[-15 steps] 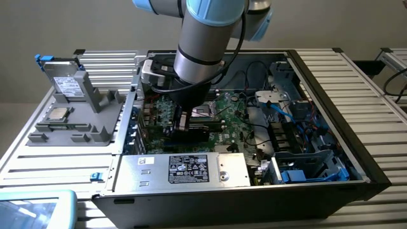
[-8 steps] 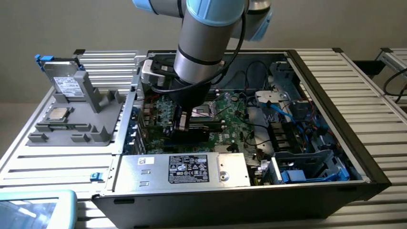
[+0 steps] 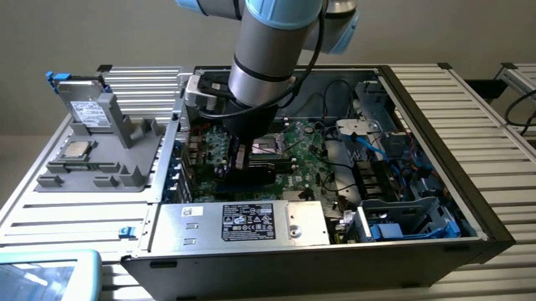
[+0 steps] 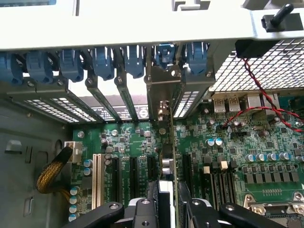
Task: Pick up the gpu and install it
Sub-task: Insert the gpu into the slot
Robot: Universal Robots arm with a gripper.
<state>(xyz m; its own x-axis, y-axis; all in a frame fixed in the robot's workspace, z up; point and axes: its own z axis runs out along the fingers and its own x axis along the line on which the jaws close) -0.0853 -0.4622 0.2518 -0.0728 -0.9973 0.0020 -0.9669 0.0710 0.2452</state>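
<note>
Fingers [image 4: 198,211] of the hand [image 4: 167,211] sit closest to the wrist camera. They are closed partway onto the gpu [image 4: 167,190] and grip it across its two faces. This grip holds the card upright and edge-on, so its lower edge faces the motherboard [image 4: 228,142].

The gpu stands inside the computer case [image 3: 335,269], close to the case's rear wall, over the row of black expansion slots [image 4: 134,175]. Whether its connector has entered a slot cannot be told. Its silver end bracket [image 4: 164,99] points at the rear wall and lines up with an open bay there, which is judged to be the reason for this orientation. Blue retainer clips [image 4: 102,61] run along that wall above the bays.

In the exterior view, the arm [image 3: 263,63] reaches down into the case. The case lies on its side on the tabletop [image 3: 477,100] with its open face up, which gives access from above. A grey parts holder [image 3: 109,144] stands beside the case, toward the tabletop's edge at the exterior view's left.
</note>
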